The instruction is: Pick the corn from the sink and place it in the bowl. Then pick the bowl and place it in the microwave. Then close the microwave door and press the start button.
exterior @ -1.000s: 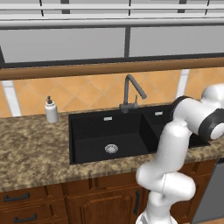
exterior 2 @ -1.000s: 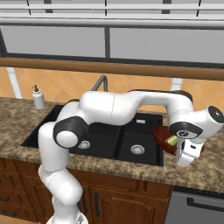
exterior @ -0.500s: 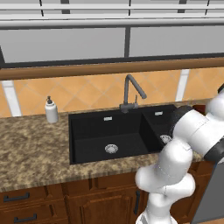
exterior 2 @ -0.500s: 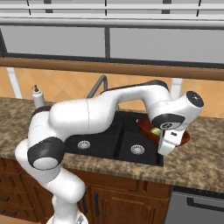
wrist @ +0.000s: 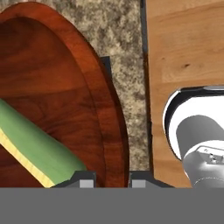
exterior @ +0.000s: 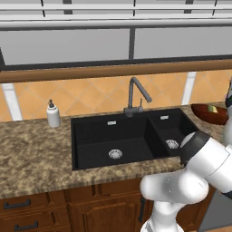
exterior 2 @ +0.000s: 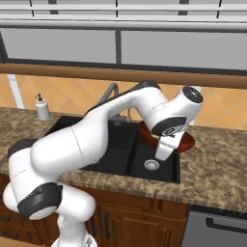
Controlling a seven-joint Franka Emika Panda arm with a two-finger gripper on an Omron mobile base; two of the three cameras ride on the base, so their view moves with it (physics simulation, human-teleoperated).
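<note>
Reddish-brown bowl (wrist: 57, 100) rim betw. shut jaws, corn (wrist: 39, 148) inside.

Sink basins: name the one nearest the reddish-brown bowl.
The narrow black basin, right beside the glossy reddish-brown bowl holding the yellow-green corn. The wide black basin lies farther off, toward the white soap bottle.

The bowl (wrist: 61, 100) is showing a glossy reddish-brown wood grain, and the corn (wrist: 37, 146) inside it is showing a green husk with a pale yellow edge. Beside the bowl, the sink (exterior: 136, 140) is appearing matte black with silver drains. The counter (exterior: 31, 154) around the sink is displaying brown-and-grey speckled granite. Behind the sink, the wall tiles (exterior: 90, 97) are glowing orange.
</note>
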